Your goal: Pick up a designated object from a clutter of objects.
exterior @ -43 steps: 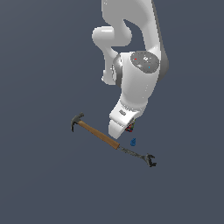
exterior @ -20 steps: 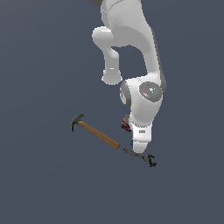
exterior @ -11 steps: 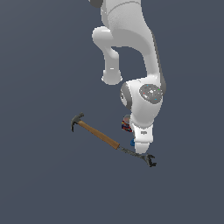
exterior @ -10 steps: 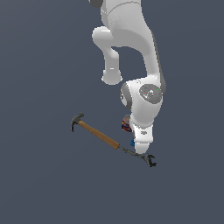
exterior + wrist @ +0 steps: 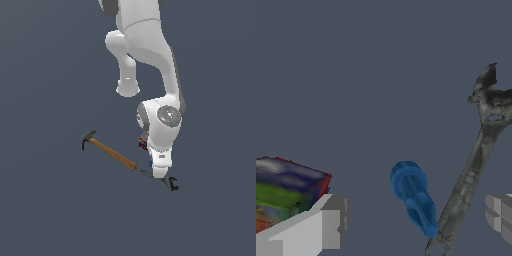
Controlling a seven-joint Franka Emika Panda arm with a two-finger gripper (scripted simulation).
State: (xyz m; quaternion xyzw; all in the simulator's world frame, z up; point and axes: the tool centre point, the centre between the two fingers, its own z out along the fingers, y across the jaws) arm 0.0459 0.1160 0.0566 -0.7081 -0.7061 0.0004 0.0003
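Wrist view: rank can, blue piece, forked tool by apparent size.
1. Forked tool, longest.
2. Can, cut off by the frame and a finger, so its rank against the tool is unsure.
3. Blue piece, smallest.

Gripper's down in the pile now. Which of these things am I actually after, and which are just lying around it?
For the job:
- blue piece, lying between the open fingers

Just lying about:
- can, beside one finger
- forked tool, right next to the blue piece
- hammer, off to the exterior view's left
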